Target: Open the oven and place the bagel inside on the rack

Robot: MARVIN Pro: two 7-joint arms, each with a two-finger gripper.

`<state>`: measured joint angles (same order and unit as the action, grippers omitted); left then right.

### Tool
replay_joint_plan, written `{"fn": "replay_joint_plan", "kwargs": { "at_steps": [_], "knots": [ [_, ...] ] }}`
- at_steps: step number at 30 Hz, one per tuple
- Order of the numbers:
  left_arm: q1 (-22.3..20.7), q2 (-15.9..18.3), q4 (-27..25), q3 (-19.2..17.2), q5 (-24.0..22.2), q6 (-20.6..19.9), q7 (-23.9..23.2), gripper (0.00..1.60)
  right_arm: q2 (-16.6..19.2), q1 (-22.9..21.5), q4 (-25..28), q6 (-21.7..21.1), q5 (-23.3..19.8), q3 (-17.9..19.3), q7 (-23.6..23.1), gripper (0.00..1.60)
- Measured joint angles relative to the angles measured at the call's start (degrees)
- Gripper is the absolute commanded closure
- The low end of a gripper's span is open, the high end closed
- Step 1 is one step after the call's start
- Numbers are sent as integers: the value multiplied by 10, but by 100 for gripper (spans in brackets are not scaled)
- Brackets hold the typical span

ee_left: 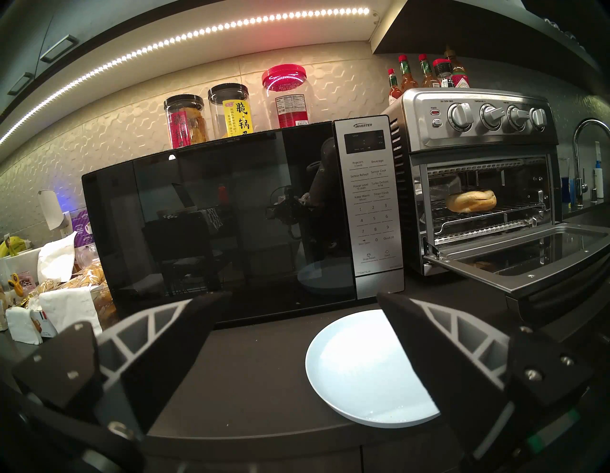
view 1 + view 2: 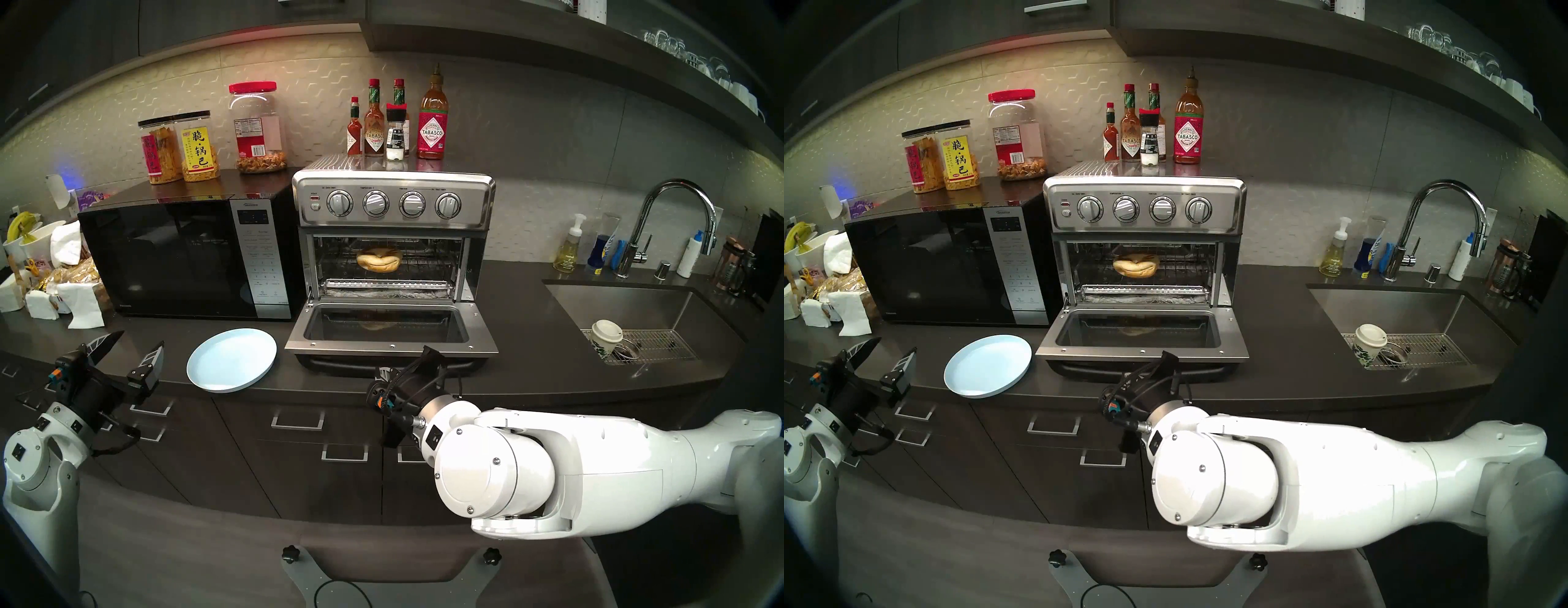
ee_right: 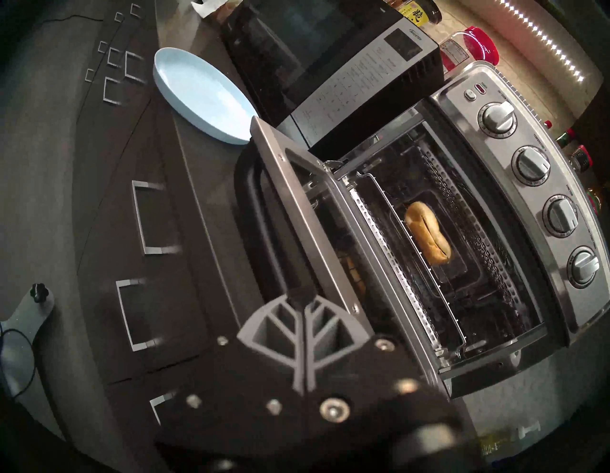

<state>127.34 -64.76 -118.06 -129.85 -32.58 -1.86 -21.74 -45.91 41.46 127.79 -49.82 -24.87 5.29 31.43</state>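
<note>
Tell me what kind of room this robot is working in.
Most likely a shared office kitchenette. A black microwave and a steel toaster oven stand side by side on a dark counter, with a sink and tall faucet to the right.

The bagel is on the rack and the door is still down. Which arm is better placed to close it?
Right. The right gripper is at the door's front edge; the left gripper hovers to the left of the plate.
</note>
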Motion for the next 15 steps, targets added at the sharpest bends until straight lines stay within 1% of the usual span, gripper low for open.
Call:
{"fn": "replay_joint_plan", "kwargs": {
  "at_steps": [15],
  "knots": [
    [0,0,0,0,0,0,0,0,-32,3,-45,5,6,-2,4,160]
  ]
}}
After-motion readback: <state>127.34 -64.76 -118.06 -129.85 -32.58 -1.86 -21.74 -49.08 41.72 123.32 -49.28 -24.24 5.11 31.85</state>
